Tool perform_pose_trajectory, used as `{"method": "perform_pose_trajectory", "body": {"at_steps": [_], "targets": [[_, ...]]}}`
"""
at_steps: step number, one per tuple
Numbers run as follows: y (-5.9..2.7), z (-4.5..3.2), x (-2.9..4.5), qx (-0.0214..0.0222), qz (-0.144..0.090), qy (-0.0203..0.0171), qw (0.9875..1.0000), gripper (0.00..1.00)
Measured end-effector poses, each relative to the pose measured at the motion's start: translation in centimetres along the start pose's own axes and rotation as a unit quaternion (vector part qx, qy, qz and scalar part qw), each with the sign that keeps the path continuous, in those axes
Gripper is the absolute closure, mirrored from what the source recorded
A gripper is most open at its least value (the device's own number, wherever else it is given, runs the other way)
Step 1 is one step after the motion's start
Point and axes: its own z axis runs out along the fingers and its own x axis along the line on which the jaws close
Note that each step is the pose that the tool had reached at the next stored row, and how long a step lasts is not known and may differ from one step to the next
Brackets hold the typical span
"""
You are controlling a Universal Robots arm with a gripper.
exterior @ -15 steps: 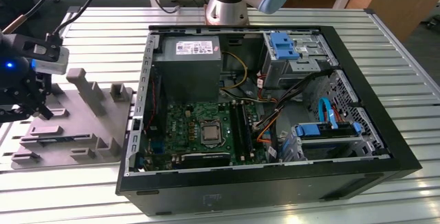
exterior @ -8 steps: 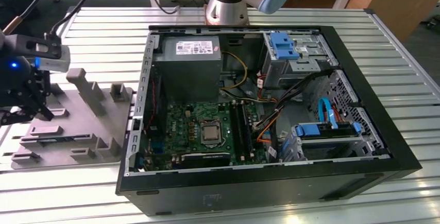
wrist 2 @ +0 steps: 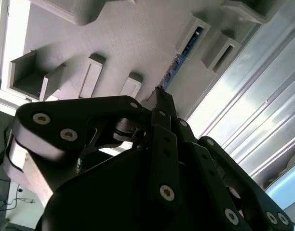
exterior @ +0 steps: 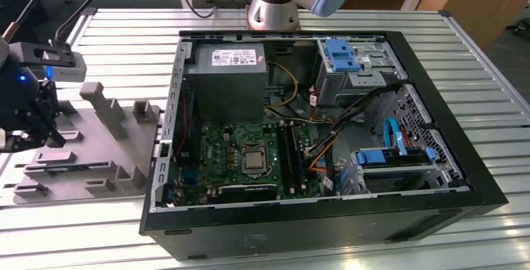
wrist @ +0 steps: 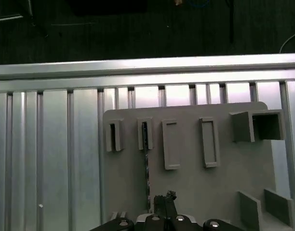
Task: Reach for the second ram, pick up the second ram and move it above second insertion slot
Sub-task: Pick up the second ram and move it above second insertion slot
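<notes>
Standing on its long edge in a narrow groove of the grey holder block (wrist: 234, 163), the second ram (wrist: 147, 168) is seen in the first wrist view as a thin dark line. One of its ends is seated in a raised pocket near the block's edge. The gripper (wrist: 165, 199) is poised over the ram's other end, its fingertips drawn together with no gap visible between them. Whether the stick is touched cannot be told. Further raised pockets are ranged along the same edge of the block. Beyond that edge a strip of bare slatted table (wrist: 56, 144) is shown, then the table's rail and dark floor.

In the second wrist view the ram's blue-green edge (wrist 2: 179, 65) is shown running from the gripper (wrist 2: 159, 96) to its pocket. The slats are seen just beside the block (wrist 2: 113, 38).

In the exterior view the gripper (exterior: 51, 136) is placed over the side of the block (exterior: 108, 152) farthest from the open computer case (exterior: 331, 226). The case's bare metal wall lies just beside the block, on the exterior view's right. Raised posts of the block stand between the gripper and that wall, and open air is seen above them. Inside the case, long dark slots (exterior: 290, 152) on the motherboard (exterior: 240, 152) are shown well apart from the block. The arm's base (exterior: 273, 3) is seen beyond the case.
</notes>
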Motion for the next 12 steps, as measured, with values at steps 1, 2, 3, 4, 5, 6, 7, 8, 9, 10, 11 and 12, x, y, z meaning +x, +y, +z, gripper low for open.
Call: {"method": "perform_pose_trajectory", "body": {"at_steps": [1,2,3,4,5,6,7,8,9,10,11,12], "targets": [[0.01,0.03,0.02,-0.0001,-0.004,0.0002,1.0,0.89],[0.01,0.05,0.03,-0.0001,-0.007,0.0003,1.0,0.89],[0.0,0.05,0.04,0.0,-0.008,0.0003,1.0,0.89],[0.0,0.06,0.05,0.0,-0.008,0.0003,1.0,0.89],[-0.01,0.06,0.05,-0.0001,-0.008,0.0003,1.0,0.89],[-0.01,0.06,0.06,0.0,-0.008,0.0003,1.0,0.89],[-0.01,0.08,0.06,0.0001,-0.008,0.0001,1.0,0.89],[0.0,0.11,0.07,0.0015,-0.008,-0.0011,1.0,0.89],[0.0,0.13,0.09,0.0041,-0.009,-0.0028,1.0,0.89],[0.01,0.14,0.12,0.0067,-0.009,-0.0042,0.9999,0.89],[0.01,0.17,0.19,0.0091,-0.009,-0.0057,0.9999,0.89],[0.02,0.21,0.27,0.0106,-0.01,-0.0069,0.9999,0.89]]}}
